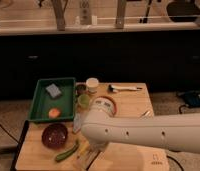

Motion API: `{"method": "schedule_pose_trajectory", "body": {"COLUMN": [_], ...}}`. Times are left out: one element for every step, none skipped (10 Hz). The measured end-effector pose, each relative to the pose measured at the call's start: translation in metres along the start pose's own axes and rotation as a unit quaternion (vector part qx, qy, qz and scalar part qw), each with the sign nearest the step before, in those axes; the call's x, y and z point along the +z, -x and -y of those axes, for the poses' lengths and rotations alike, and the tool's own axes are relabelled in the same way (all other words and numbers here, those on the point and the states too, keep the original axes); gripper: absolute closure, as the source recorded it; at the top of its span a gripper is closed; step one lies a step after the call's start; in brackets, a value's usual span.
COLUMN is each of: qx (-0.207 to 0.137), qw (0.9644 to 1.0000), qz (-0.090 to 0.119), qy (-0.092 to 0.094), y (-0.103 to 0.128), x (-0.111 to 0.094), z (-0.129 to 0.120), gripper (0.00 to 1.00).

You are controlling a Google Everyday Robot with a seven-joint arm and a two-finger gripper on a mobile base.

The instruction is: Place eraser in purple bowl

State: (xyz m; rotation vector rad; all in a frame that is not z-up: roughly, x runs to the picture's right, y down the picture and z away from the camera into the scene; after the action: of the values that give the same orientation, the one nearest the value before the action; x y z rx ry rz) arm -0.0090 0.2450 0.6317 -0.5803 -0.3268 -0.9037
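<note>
Zero progress you could bank so far, I'd say: the purple bowl (54,135) at lower left showed only its dark inside, with nothing pale in it. My best guess for the eraser (77,122) was the flat cream slab lying on the tabletop (130,106) just up and right of the bowl, right against the rounded end of the white arm (143,132). Part of it was hidden, so I wouldn't swear to it. The pincer sat somewhere under that arm end, lower centre of the frame, partly in sight. Its fingers were together, but I couldn't tell whether they had pinched anything. So the carry and the drop into the bowl both looked left to do.

Materials: the eraser looked matte and blocky with straight edges, probably a bit rubbery. The bowl was small, round, smooth and maroon-purple. The arm shell was glossy hard plastic with a row of small dark holes.

Just below and right of the bowl lay a curved green vegetable (67,152), and beside it something long and yellow (83,150). Further up, a green plastic tray (38,102) with raised walls held a blue-grey square sponge (53,90) and a small orange lump (54,113). Right of the tray stood an orange-rimmed bowl (113,100), a little green cup (83,100) and a white tub (92,84). The tabletop itself was pale, flat wood.
</note>
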Motion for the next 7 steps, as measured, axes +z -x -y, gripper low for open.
{"method": "schedule_pose_trajectory", "body": {"qx": [-0.007, -0.015, -0.023, -0.032, -0.044, -0.05, -0.056], "qw": [1.0, 0.9999, 0.9997, 0.9994, 0.999, 0.9987, 0.9984], "qz": [-0.003, -0.007, -0.008, -0.01, -0.009, -0.009, -0.008], "qy": [0.001, 0.002, 0.002, 0.002, 0.004, 0.004, 0.005], "y": [0.0, -0.001, 0.0, 0.0, 0.001, 0.001, 0.0], "x": [-0.002, -0.003, -0.004, -0.005, -0.005, -0.005, -0.004], "z": [0.005, 0.012, 0.017, 0.024, 0.032, 0.037, 0.043], "gripper": [1.0, 1.0, 1.0, 1.0, 1.0, 1.0, 1.0]}}
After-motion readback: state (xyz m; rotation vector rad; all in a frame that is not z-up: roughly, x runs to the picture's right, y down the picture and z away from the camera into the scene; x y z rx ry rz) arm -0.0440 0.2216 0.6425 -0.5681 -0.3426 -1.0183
